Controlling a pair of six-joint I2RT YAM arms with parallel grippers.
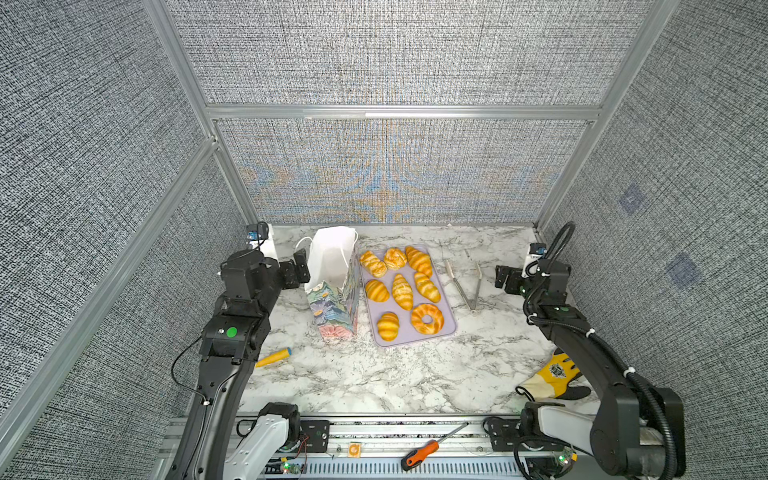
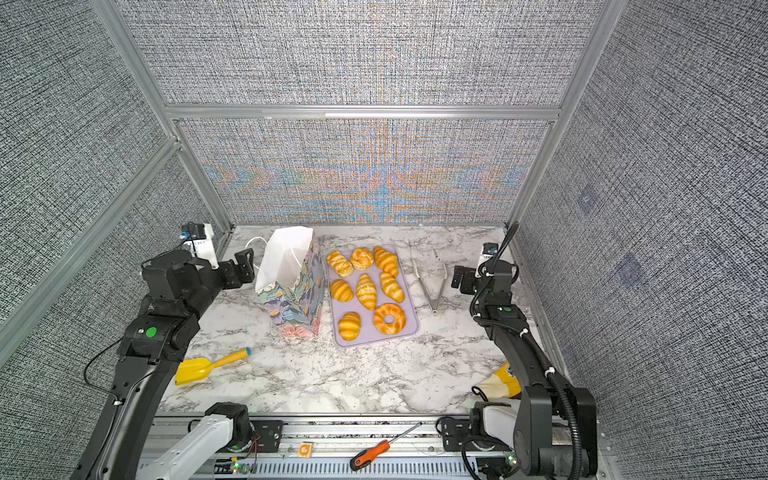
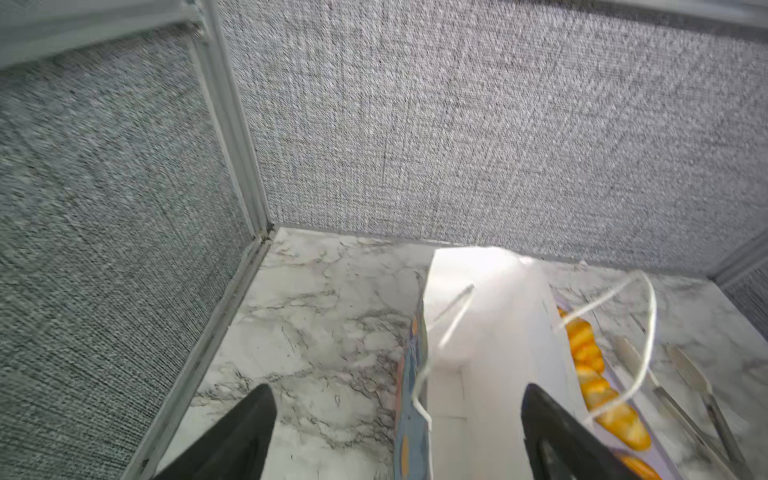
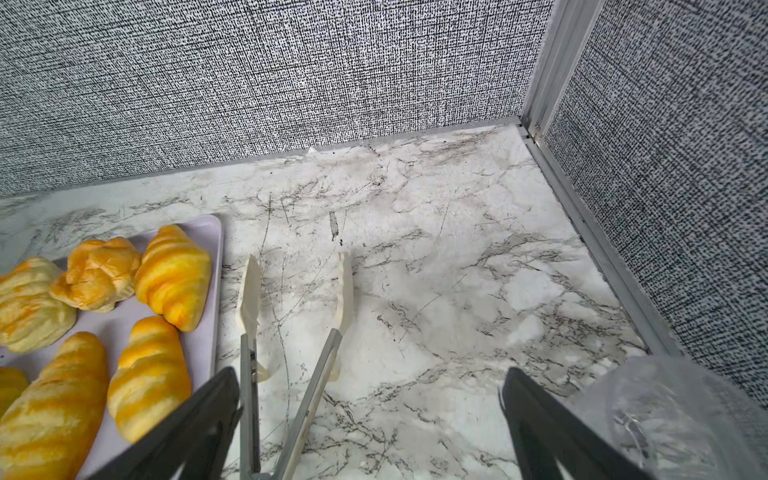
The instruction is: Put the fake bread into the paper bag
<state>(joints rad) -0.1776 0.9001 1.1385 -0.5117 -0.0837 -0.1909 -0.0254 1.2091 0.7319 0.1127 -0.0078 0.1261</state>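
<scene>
Enclosing marble-look tabletop [image 1: 374, 374]: grey woven walls [image 1: 395, 54]; paper bag [image 1: 332, 303] standing.

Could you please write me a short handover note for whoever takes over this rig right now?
Left hand: open, just left of the paper bag, both fingers outside it, gripping nothing.
Right hand: open and empty, near the tongs.
Things: all eight pieces of fake bread lie on the lilac tray; the bag stands upright beside it, mouth open.
Done: nothing; no bread seen in the bag.
Left: move all eight into the bag.
</scene>
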